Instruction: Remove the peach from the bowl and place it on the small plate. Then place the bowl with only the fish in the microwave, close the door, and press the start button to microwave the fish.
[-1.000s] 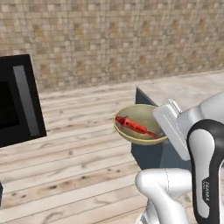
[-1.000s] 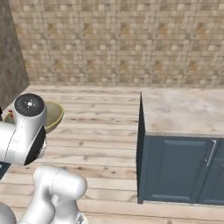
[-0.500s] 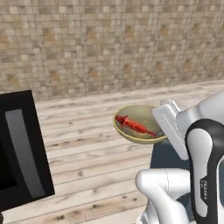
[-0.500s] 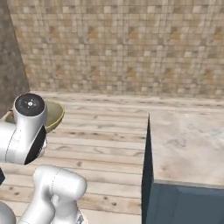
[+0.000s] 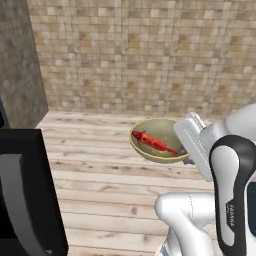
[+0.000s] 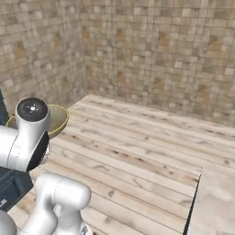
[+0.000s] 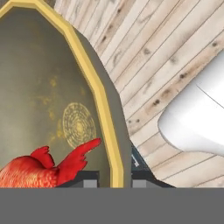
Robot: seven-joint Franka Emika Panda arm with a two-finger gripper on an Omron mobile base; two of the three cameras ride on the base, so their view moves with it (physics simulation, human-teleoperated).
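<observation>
My gripper (image 7: pixel 114 181) is shut on the yellowish rim of the olive-tan bowl (image 7: pixel 52 87), one finger inside the rim and one outside. I hold the bowl (image 5: pixel 156 131) in the air in front of the arm, above the wooden floor. The red fish (image 5: pixel 154 143) lies in it, its tail (image 7: pixel 81 151) near my fingers. The bowl's rim (image 6: pixel 58 120) peeks out behind the arm's joint in the right base view. The black microwave door (image 5: pixel 45 200) with its grey handle (image 5: pixel 17 200) stands at the lower left. The peach and the small plate are out of view.
Stone-tile walls (image 5: pixel 150 55) meet in a corner ahead, above a wooden plank floor (image 6: pixel 137 151). A pale counter corner (image 6: pixel 215 197) sits at the lower right of the right base view. A dark cabinet front (image 6: pixel 11 183) lies low on the left.
The whole picture has shifted: the base has moved, so the counter and cabinet slid out and the black door dropped to the lower left. The bowl stays in my grip.
</observation>
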